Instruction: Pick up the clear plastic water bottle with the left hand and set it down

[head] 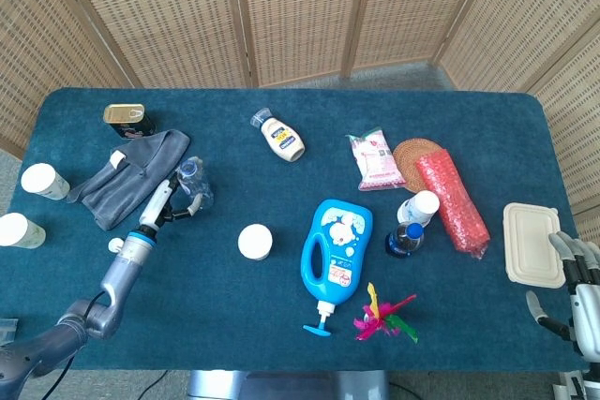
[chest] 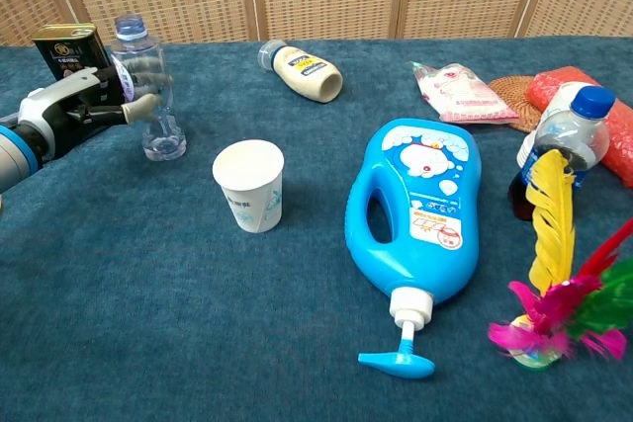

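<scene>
Clear plastic water bottle (chest: pixel 146 81) stands upright on the blue felt table (chest: pixel 148 323), near the far left, cap off, and my left hand (chest: pixel 84 106) wraps it, fingers (chest: pixel 138 106) curled round its ribbed middle. Just behind sits a dark tin (chest: pixel 67 46). Beside us, a white paper cup (chest: pixel 250 185) stands open. My right hand (head: pixel 579 292) hangs off the table edge, fingers loose, holding nothing.

A blue detergent jug (head: pixel 336 248) lies flat on the teal counter (head: pixel 281 325), pump toward the near edge. A white paper cup (head: pixel 254 242) stands left of it; a feather shuttlecock (head: pixel 382 317) right of the pump. A mayonnaise bottle (head: pixel 281 139) lies farther back.
</scene>
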You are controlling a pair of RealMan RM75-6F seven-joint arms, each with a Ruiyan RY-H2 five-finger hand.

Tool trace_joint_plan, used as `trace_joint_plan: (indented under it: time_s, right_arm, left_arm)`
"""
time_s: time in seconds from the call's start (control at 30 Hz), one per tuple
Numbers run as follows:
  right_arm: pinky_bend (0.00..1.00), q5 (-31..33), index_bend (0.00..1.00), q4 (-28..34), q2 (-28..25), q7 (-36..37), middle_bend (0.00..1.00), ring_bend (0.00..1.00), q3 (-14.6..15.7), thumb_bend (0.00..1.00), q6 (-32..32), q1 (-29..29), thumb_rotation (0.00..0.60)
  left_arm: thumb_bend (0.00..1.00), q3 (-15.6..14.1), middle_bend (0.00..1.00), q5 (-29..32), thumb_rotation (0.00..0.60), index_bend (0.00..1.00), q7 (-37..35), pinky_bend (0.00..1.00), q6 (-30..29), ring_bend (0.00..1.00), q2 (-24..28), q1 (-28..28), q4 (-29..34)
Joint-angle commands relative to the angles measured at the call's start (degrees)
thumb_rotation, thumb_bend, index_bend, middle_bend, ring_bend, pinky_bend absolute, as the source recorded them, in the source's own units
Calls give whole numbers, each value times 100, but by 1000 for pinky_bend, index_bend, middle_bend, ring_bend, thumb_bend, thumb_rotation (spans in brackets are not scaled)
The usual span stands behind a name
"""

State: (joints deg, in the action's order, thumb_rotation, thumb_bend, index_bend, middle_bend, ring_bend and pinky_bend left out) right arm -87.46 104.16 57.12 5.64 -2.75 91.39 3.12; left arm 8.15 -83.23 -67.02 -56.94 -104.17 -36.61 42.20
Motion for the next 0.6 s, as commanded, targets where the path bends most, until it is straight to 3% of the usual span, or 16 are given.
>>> trace_joint_plan:
  time_s: [0.03,0.23,0.37,0.6]
  right_arm:
    - [0,-12,0,-18,9,24,50,0,-10,389,17,2,600]
    - [0,-20,0,-23,16,20,50,0,-11,388,-22,-22,600]
    - [0,-16,0,-29,30,24,50,0,-20,387,-45,-41,600]
    - [0,11,0,-86,65,35,49,0,-11,387,-94,-55,600]
  left_arm:
    - [629,-3,339,26,595,281,3,401,-48,388,-55,28,-85]
    - [642,56,370,80,600,301,70,467,-225,415,-4,98,-50]
    - [639,-24,361,-91,600,292,586,465,-506,393,279,119,168]
    - [638,-184,359,-389,600,290,1829,463,-925,386,1164,195,1135]
